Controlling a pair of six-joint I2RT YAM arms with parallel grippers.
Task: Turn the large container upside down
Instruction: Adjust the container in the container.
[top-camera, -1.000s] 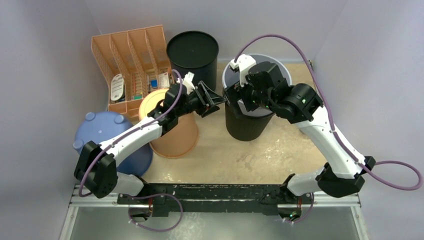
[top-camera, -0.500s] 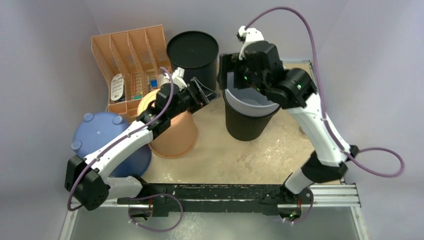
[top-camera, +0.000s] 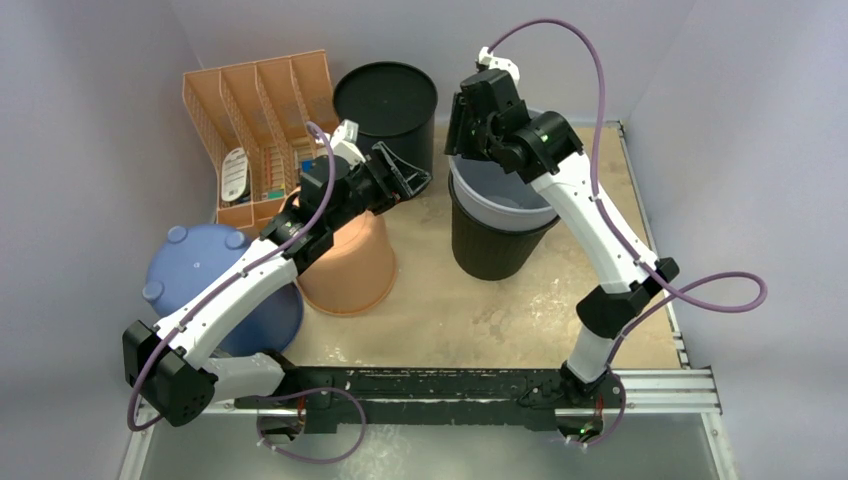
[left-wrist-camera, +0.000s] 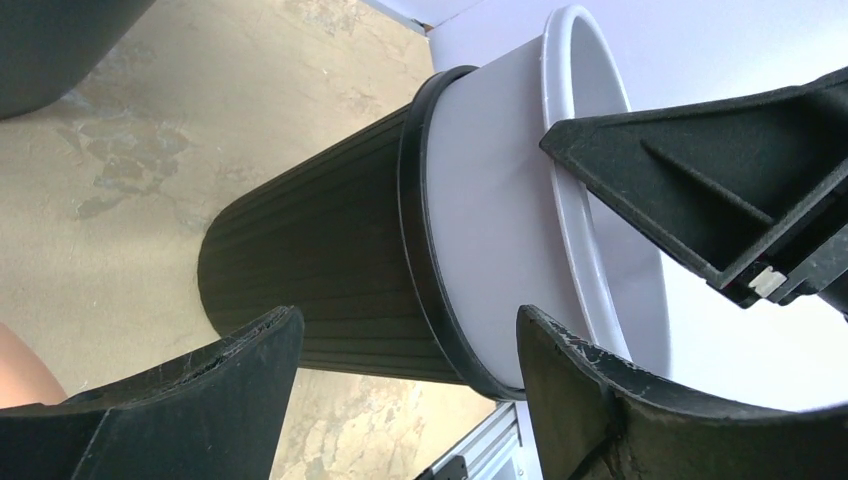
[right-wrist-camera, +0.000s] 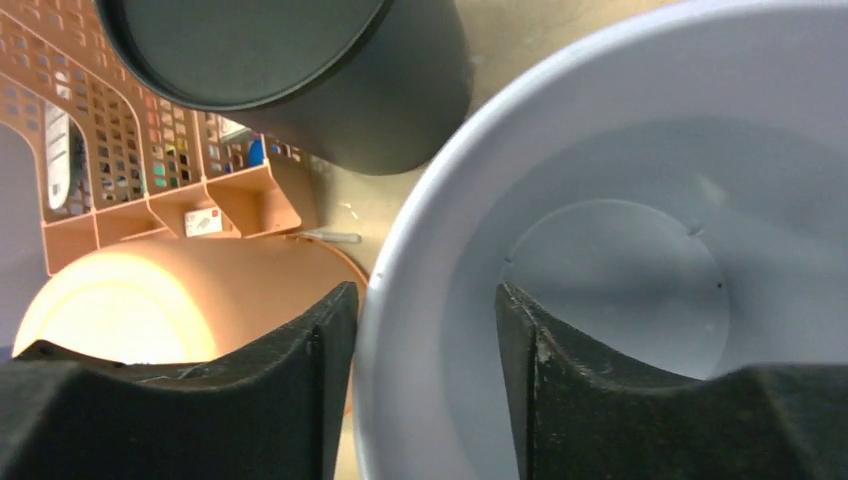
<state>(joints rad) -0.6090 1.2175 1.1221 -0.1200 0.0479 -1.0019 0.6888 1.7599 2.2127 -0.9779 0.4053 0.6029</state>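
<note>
Top ext. cam: fixed high behind arm bases (top-camera: 430, 385), looks down over whole table (top-camera: 520, 300), wide view. L wrist cam: close, rolled view facing side of white container (left-wrist-camera: 490, 230) nested in black ribbed bin (left-wrist-camera: 320, 270). R wrist cam: v. close, looks down into same container, orange organiser (right-wrist-camera: 150, 170) beyond; all three views share that container.

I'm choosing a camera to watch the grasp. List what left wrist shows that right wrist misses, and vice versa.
Left wrist only: the ribbed black bin side-on, the white bucket nested in it, the right fingers at its rim. Right wrist only: the bucket's inside floor, orange organizer, orange bucket, second black bin. Both: the white rim, sandy table.
</note>
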